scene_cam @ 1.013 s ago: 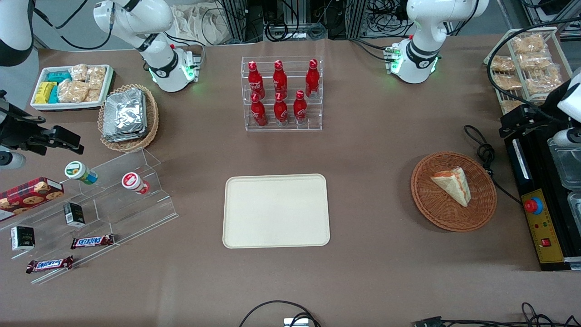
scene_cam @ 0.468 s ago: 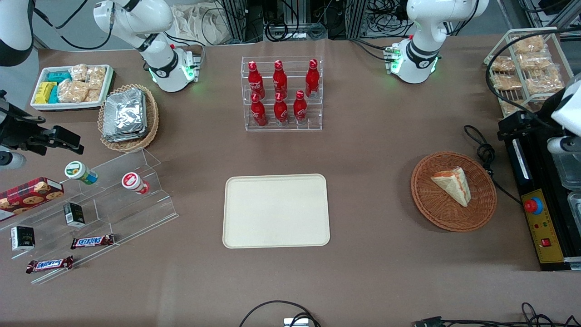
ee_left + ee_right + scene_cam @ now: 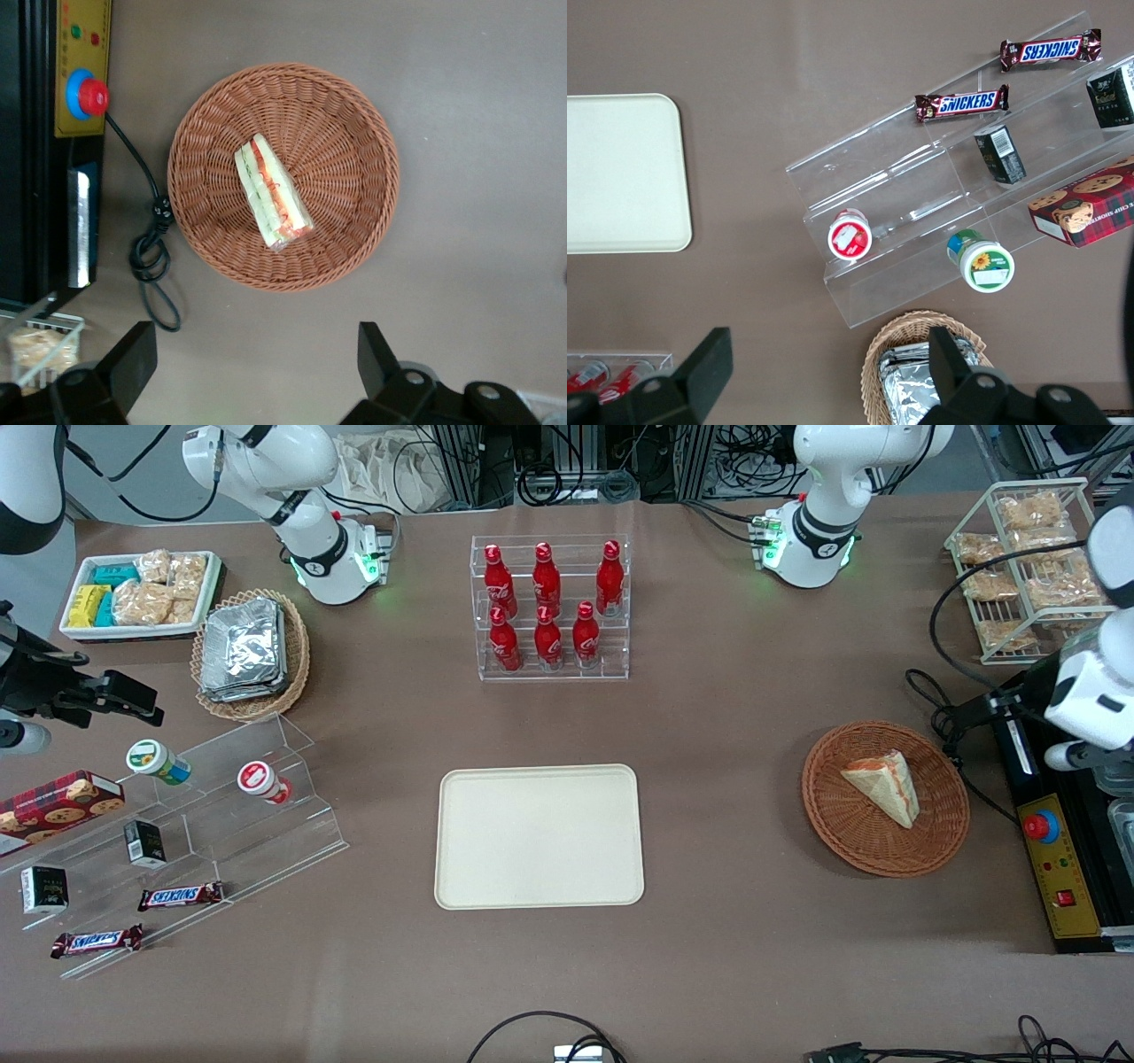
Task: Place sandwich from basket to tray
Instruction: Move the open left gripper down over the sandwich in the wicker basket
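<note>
One sandwich [image 3: 271, 195] flat in the basket [image 3: 354, 133], long axis slanted, filling edge toward the black cable [image 3: 151, 257]; fingers [image 3: 133, 359] apart above bare table.

Bright, even overhead light, soft shadows, mild glare on foil, pics sharp.

Your left arm is raised at the working arm's end of the surface [image 3: 726, 717], claw [image 3: 252, 367] pointing straight down, its two fingers [image 3: 133, 359] spread wide with nothing between them.
</note>
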`<move>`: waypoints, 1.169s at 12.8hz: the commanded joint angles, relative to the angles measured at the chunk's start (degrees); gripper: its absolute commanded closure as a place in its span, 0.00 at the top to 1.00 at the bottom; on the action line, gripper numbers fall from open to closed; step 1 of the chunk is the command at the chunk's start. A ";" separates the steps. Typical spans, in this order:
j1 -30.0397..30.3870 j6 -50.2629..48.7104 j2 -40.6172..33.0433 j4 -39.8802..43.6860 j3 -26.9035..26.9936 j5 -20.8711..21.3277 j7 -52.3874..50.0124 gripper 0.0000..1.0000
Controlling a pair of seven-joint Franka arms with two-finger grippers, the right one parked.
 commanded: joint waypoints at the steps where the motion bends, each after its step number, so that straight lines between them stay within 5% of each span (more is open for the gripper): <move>1: 0.05 8.25 -5.04 -11.00 -0.24 0.76 -5.53 1.00; 6: 0.13 22.14 -5.92 -22.79 -0.06 0.85 -14.94 1.00; 15: 0.14 34.99 -2.24 -30.63 1.52 0.85 -18.73 1.00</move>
